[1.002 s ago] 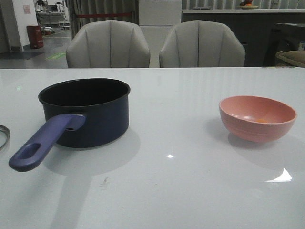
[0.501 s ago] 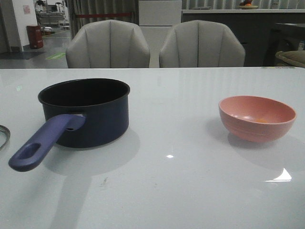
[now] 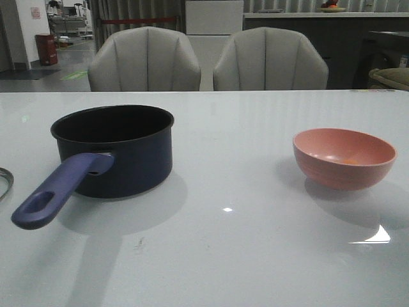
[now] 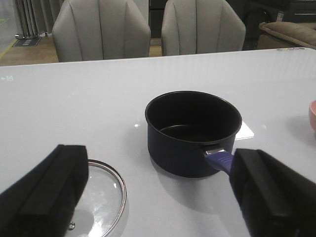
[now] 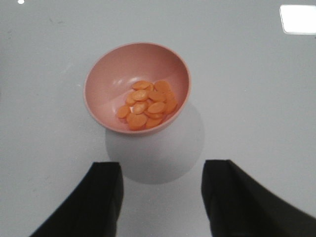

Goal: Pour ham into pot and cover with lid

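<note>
The dark navy pot (image 3: 114, 150) stands at the table's left, empty, its purple-blue handle (image 3: 57, 190) pointing toward the front; it also shows in the left wrist view (image 4: 192, 131). The glass lid (image 4: 101, 197) lies flat on the table left of the pot; only its rim (image 3: 5, 181) shows at the front view's left edge. Several orange ham slices (image 5: 145, 105) lie in the pink bowl (image 5: 137, 86), which sits at the right (image 3: 344, 158). My left gripper (image 4: 158, 190) is open and empty, above the table before the pot and lid. My right gripper (image 5: 160, 197) is open and empty, above the table short of the bowl.
Two grey chairs (image 3: 146, 59) stand behind the table's far edge. The white table (image 3: 230, 243) stretches between pot and bowl. Neither arm shows in the front view.
</note>
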Robot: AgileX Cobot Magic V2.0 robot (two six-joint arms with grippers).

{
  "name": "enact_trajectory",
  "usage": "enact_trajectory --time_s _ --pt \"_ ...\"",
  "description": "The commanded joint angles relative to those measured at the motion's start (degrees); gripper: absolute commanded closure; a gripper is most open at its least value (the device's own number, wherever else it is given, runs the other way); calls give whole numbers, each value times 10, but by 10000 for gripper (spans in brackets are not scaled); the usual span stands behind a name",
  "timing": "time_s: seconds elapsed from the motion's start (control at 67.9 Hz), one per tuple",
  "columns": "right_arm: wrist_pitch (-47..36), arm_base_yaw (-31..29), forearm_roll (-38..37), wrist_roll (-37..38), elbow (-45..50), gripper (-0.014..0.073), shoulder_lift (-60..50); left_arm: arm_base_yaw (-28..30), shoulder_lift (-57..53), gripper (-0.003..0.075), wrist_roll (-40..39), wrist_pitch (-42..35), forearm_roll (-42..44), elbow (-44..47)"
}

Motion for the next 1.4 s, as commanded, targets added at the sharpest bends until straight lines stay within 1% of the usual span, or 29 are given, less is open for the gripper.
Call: enact_trajectory --time_s 0.0,0.133,0.368,0.545,0.737,0.796,0.84,0.899,0.928,0.972,1.002,1.061,1.238,1.385 --pt "-10 -15 0 0 -79 118 76 -4 4 105 -1 -42 -2 -15" --pt "24 -31 4 0 -151 118 183 -4 4 105 -1 -42 -2 -15" --pt "48 -61 43 -2 -234 118 339 -4 4 105 -1 -42 -2 -15" --pt "50 -64 44 -3 -280 118 426 -4 4 105 -1 -42 -2 -15" --pt "50 -64 44 -11 -319 120 489 -4 4 105 -1 -42 -2 -15" --pt "52 -64 45 -23 -332 145 508 -4 4 105 -1 -42 -2 -15" --pt "57 -64 46 -37 -341 190 517 -4 4 105 -1 -42 -2 -15" --pt "65 -63 55 -43 -350 285 522 -4 4 105 -1 -42 -2 -15" --pt "71 -62 61 -46 -353 356 522 -4 4 105 -1 -42 -2 -15" --pt "81 -59 74 -46 -357 440 520 -4 4 105 -1 -42 -2 -15" --pt "89 -57 78 -46 -362 475 518 -4 4 105 -1 -42 -2 -15" --pt "105 -48 84 -46 -376 442 512 -4 4 105 -1 -42 -2 -15" --pt "145 -7 84 -83 -423 446 489 -4 4 105 -1 -42 -2 -15" --pt "155 34 85 -84 -467 446 473 -4 4 105 -1 -42 -2 -15"
